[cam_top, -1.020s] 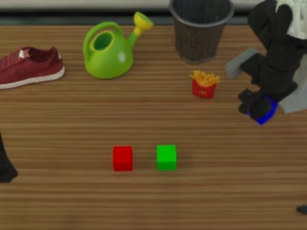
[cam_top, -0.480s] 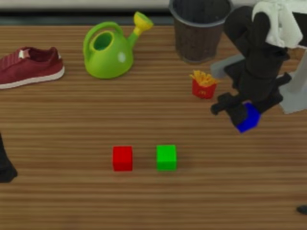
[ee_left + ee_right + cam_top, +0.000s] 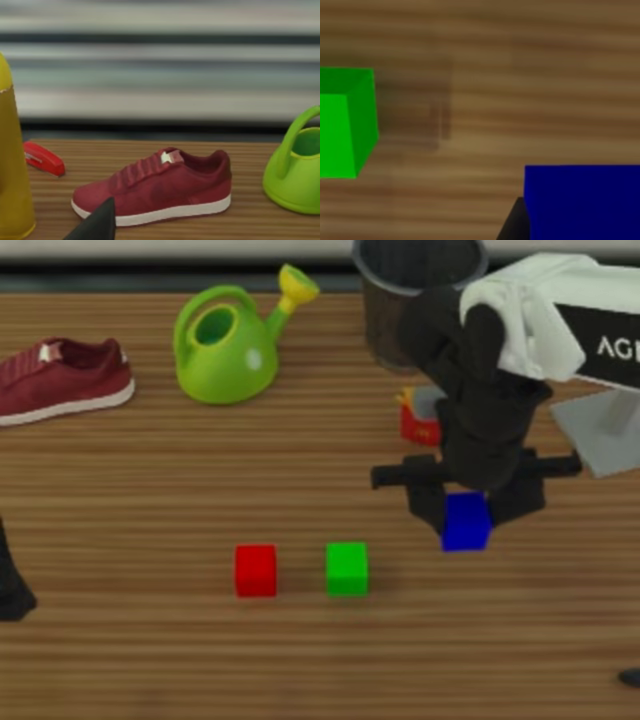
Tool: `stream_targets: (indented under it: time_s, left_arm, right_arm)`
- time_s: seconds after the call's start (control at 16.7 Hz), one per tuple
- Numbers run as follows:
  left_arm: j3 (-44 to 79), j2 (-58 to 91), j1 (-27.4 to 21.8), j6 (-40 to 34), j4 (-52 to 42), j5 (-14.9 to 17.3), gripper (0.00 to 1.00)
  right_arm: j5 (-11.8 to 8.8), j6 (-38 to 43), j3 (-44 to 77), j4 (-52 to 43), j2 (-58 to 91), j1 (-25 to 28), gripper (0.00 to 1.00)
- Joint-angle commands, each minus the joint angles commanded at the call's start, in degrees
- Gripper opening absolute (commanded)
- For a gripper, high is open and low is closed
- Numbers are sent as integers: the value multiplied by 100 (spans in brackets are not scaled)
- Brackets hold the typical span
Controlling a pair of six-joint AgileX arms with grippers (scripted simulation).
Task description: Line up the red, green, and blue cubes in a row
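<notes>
With the right pincer (image 3: 466, 512) clamped on the blue cube (image 3: 466, 522) above the tabletop (image 3: 150, 490), lower it right of the green cube (image 3: 346, 568), matching the red cube (image 3: 256, 570) spacing and row line

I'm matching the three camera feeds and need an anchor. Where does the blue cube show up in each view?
Top view: the blue cube is held in the right gripper, right of the green cube and nearer the table's far edge.
Left wrist view: not in it.
Right wrist view: the blue cube fills the lower right corner.
Shared landmark: the green cube appears in the top and right wrist views.
</notes>
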Motion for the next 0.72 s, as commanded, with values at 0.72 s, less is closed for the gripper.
stream_targets:
  time_s: [0.72]
  left_arm:
    - [0, 0, 0, 0, 0, 0, 100]
  right_arm:
    - [8, 521, -326, 453, 19, 166, 0]
